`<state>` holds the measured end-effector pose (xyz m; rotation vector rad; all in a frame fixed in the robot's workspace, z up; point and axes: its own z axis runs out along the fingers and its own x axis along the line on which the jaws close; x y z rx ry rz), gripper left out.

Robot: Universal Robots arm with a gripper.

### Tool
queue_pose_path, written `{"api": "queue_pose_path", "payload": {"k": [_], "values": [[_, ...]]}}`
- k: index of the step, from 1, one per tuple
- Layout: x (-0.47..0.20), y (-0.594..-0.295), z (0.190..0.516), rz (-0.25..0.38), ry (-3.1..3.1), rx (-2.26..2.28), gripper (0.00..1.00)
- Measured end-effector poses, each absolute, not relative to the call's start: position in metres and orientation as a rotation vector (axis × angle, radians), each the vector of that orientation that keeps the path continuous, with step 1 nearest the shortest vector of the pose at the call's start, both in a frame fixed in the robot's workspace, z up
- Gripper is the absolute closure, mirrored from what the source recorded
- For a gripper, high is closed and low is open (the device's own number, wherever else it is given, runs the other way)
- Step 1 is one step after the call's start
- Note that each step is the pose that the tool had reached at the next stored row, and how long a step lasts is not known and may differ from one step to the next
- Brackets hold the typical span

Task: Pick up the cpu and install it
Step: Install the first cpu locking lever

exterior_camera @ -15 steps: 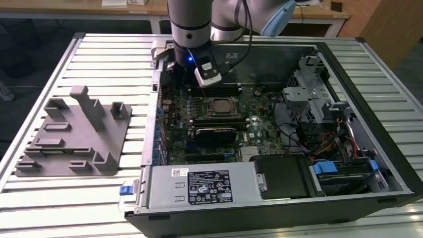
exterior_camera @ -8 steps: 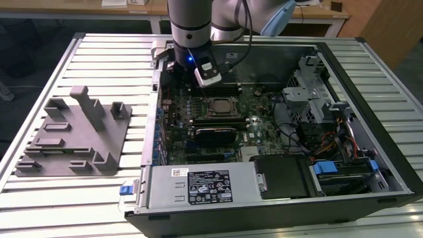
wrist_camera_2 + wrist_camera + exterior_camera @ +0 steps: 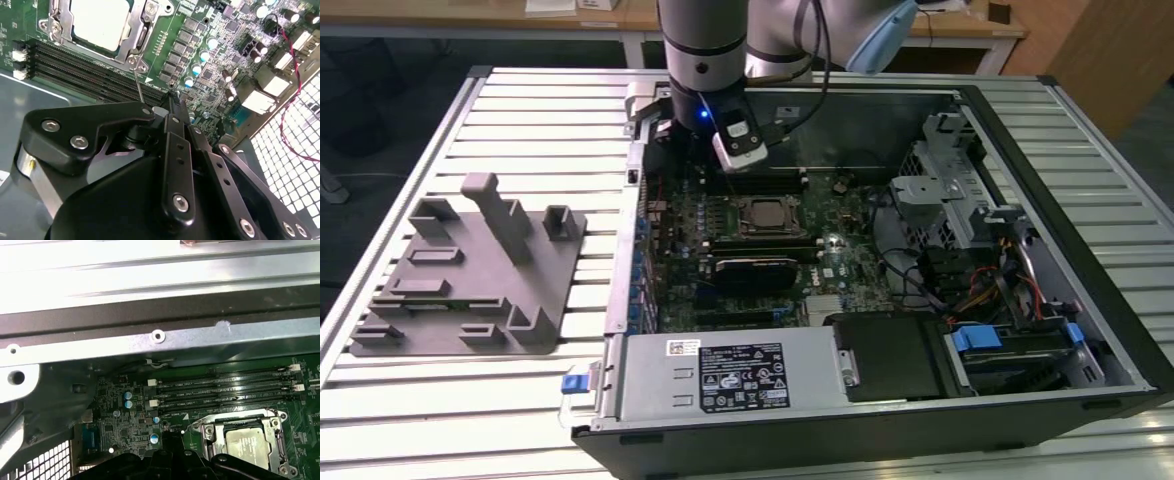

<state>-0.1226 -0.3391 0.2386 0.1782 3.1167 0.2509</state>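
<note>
case: open computer case (image 3: 1110,300) flat on a slatted table (image 3: 520,110), motherboard (image 3: 847,228) exposed inside, power supply (image 3: 734,375) along the near wall in the exterior view.
socket: metal socket frame (image 3: 146,30) on the motherboard, just beside the memory slots (image 3: 225,387).
cpu: cpu (image 3: 765,213) (image 3: 100,22) (image 3: 247,442) lying flat within the frame, silver top up.
gripper: gripper (image 3: 172,100) (image 3: 167,437) poised over the board near a socket corner, apart from the cpu; fingers drawn together, gripping nothing.
edges: case side wall (image 3: 150,340) rising just beyond the memory slots.
open room: grey fixture plate (image 3: 467,290) on the table at the exterior view's left, well apart from the case.
</note>
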Motion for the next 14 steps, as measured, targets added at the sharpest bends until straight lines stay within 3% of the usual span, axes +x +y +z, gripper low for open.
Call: {"api": "queue_pose_path", "payload": {"k": [3,9,14], "values": [[-0.1226,-0.3391,0.2387,0.258,3.117,0.178,0.89],[-0.1242,-0.3395,0.2387,0.344,3.111,0.179,0.89],[-0.1253,-0.3396,0.2396,0.359,3.110,0.179,0.89]]}}
